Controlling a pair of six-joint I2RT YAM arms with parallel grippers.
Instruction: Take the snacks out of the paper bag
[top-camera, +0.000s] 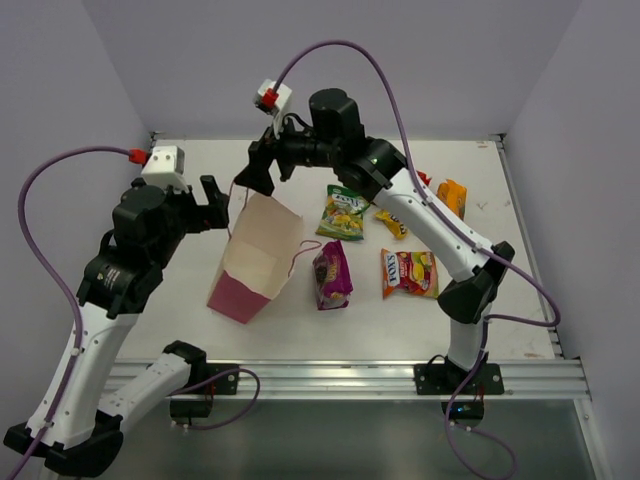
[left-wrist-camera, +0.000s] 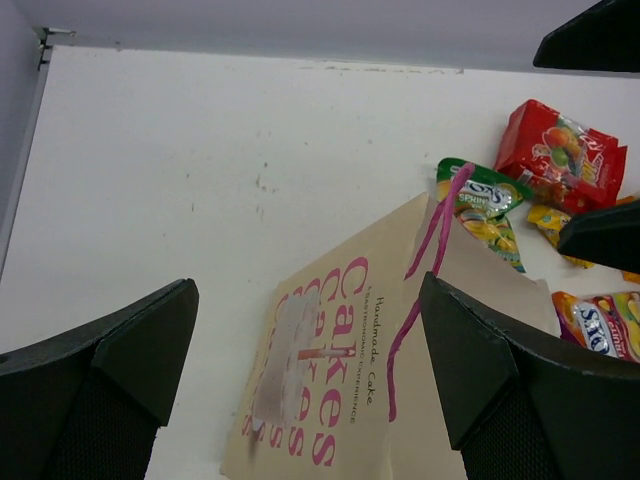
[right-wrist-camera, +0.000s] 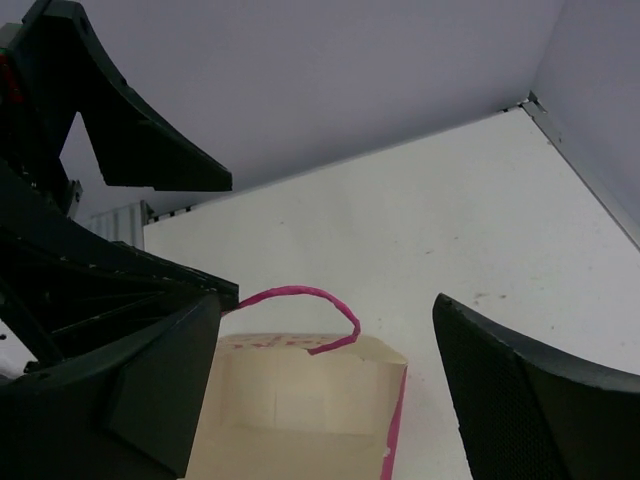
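- The paper bag (top-camera: 252, 262) stands tilted on the bench (top-camera: 520, 320) at centre-left of the top view. Its long axis runs from the pink base at lower left to the open mouth at upper right.
- The right tool (top-camera: 258, 168) hangs just above the upper rim of that mouth, with its jaws spread and nothing between them.
- In the right wrist view the tan interior of the bag lies directly below, at bottom centre. One cord handle (right-wrist-camera: 300, 300) arches over the rim, and no packet shows in the part of the interior that is visible.
- The left tool (top-camera: 213, 203) has its jaws spread wide and empty, just beside the bag's left rim. Its wrist view looks along the printed side wall, not into the mouth.
- The snacks lie flat on the bench to the right of the bag, apart from both tools: a green packet (top-camera: 345, 213), a magenta packet (top-camera: 332, 273), a red-yellow packet (top-camera: 408, 273) and an orange packet (top-camera: 452, 195).
- Governing relation: the mouth opens toward the right tool, which is the nearer of the two. A descent along the bag's axis is judged the likely entry. Whether any packet remains deep inside cannot be told.
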